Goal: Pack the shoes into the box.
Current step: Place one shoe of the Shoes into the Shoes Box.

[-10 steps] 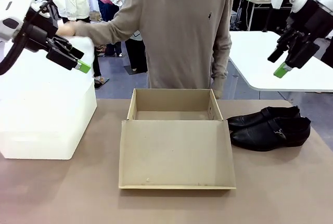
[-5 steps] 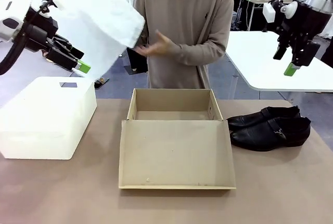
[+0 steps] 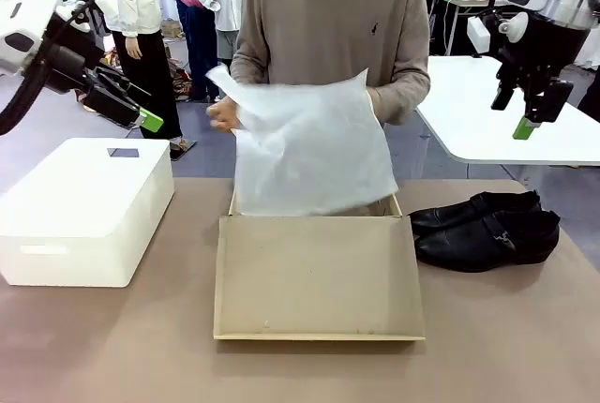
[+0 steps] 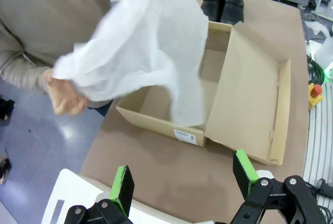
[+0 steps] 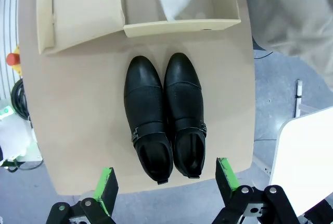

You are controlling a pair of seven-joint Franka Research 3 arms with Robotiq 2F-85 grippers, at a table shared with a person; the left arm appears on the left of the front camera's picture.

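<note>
Shoes [image 3: 486, 230], a glossy black pair, lie side by side and touching on the table [image 3: 112, 347] at the right of the front view. They sit just beside the right wall of the box [image 3: 314, 276], with their toes toward it. The box stands open in the middle of the frame, its flap lid flat on the table toward the lower edge.

Behind it a person holds a sheet of white tissue paper [image 3: 309, 150] spread over the open compartment. One hand [image 3: 223, 114] grips the sheet's upper left corner. In the left wrist view the sheet's lower corner seems to dip inside the box, though whether it touches the bottom is hard to tell.

A white plastic box [image 3: 84, 211] rests at the left of the frame, apart from the cardboard one.

The left gripper [image 4: 183, 169] is raised in the upper left of the front view, above the white box. Its jaws are spread wide with nothing between them. The right gripper [image 5: 165, 174] is raised in the upper right, above the shoes. Its jaws are likewise spread and hold nothing, and its wrist view looks straight down on the pair.
</note>
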